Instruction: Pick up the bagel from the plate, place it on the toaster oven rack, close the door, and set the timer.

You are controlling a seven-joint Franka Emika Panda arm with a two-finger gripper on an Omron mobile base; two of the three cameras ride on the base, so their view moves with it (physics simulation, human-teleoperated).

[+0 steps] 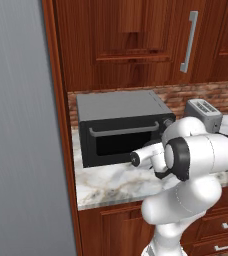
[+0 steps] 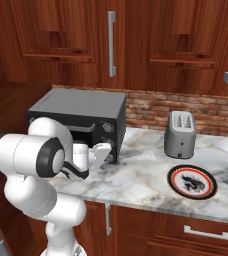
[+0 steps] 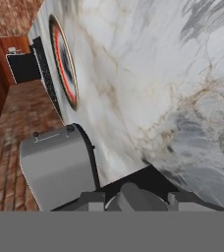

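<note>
Reaching level across the pale veined marble counter with the white arm's two-finger gripper, up against the right front corner of the boxy black toaster oven with a grey top, at the column of small round control knobs. Brackets, in the hand view, a rounded grey knob-like shape between the two grey fingertips, one on each side and close against it; cannot tell whether pinched on it or only just beside it, nor how far apart the jaws truly stand. Finds the wide black door with a dark glass window upright and flush with the oven front, its long silver bar handle running along the top edge. Places the round flat plate with a red rim and a dark band around a pale centre flat on the counter, well apart from the oven to the right and near the front edge. Sets the silver two-slot toaster upright between oven and plate, farther back, near the red brick wall. Hangs brown wooden cabinet doors with silver bar pulls above it all
</note>
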